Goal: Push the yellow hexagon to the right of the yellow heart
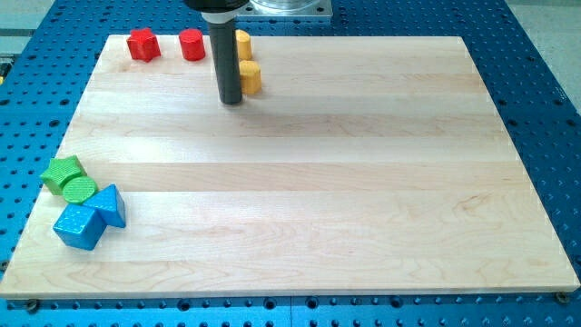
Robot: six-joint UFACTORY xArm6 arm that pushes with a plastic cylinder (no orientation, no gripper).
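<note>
The rod's tip (231,101) rests on the wooden counter (300,182) near its top edge, touching or just left of a yellow block (251,77) whose shape is partly hidden. A second yellow block (242,44) sits behind it, at the top edge. The tool is a bare rod with no jaws. A red star (142,44) and red cylinder (192,44) lie toward the top-left corner. Two green blocks (71,179) and two blue blocks (89,218) cluster by the left edge. The counter's middle and right side are bare wood.

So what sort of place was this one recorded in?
Probably a robotics lab bench: a wooden board lies on a blue perforated table, with small coloured blocks such as a red one, and my tip resting on the board.
</note>
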